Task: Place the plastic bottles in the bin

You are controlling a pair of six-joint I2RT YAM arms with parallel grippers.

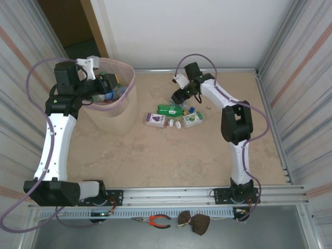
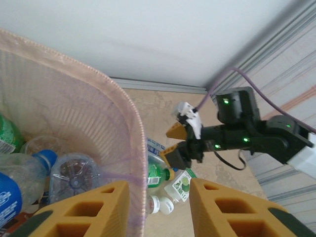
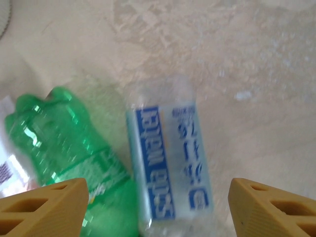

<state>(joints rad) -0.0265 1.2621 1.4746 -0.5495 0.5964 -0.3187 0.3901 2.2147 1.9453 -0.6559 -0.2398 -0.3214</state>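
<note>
Clear blue-labelled bottle [image 3: 168,163] lies flat — green bottle [image 3: 64,148] just beside.

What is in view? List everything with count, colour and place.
bin: one, pale pink, far left of the table
bottles in the bin: several, clear, blue-capped, green; count unclear
bottles on the table: about four, green, clear, purple-labelled; clustered right of the bin
white caps: two, beside that cluster; loose or attached, unclear
pliers: one, red-handled, near ledge below the arms
dark brown lump: one, beside the pliers
left gripper: open, over the bin
right gripper: open, above a blue-labelled clear bottle
</note>
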